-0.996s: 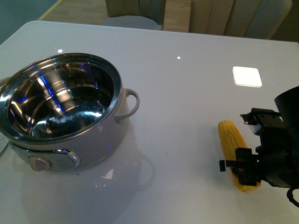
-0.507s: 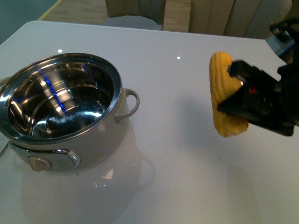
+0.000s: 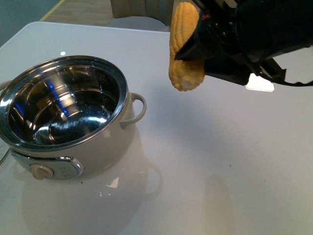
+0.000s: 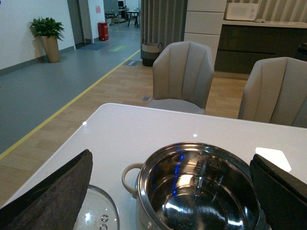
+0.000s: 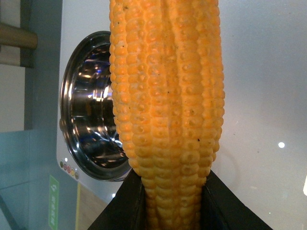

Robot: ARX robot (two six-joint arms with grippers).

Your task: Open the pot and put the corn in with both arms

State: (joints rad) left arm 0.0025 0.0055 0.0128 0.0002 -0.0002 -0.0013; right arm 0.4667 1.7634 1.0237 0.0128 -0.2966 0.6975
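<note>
The right hand [image 3: 198, 46] is squeezing the corn [image 3: 184, 68] between its two black fingers [image 5: 120, 213], which are closed tight on the sides of the cob. It is holding the corn up in the air, standing almost straight up, with one end pointing down at the desk [image 3: 220, 171]. The corn is hanging to the right of the pot [image 3: 105, 142]. It is not touching the pot and is not over the pot's mouth. The pot is sitting open on the desk, so its shiny inside is showing, and its knob [image 3: 41, 171] is facing the front. The left hand [image 4: 163, 191] is gaping wide open and holding nothing. Its two dark pads [image 4: 53, 191] are far apart, and the pot is showing between them in the left wrist view. A glass lid [image 4: 96, 213] is lying flat on the desk just beside the pot. Two pale chairs [image 4: 184, 72] are standing behind the desk.
</note>
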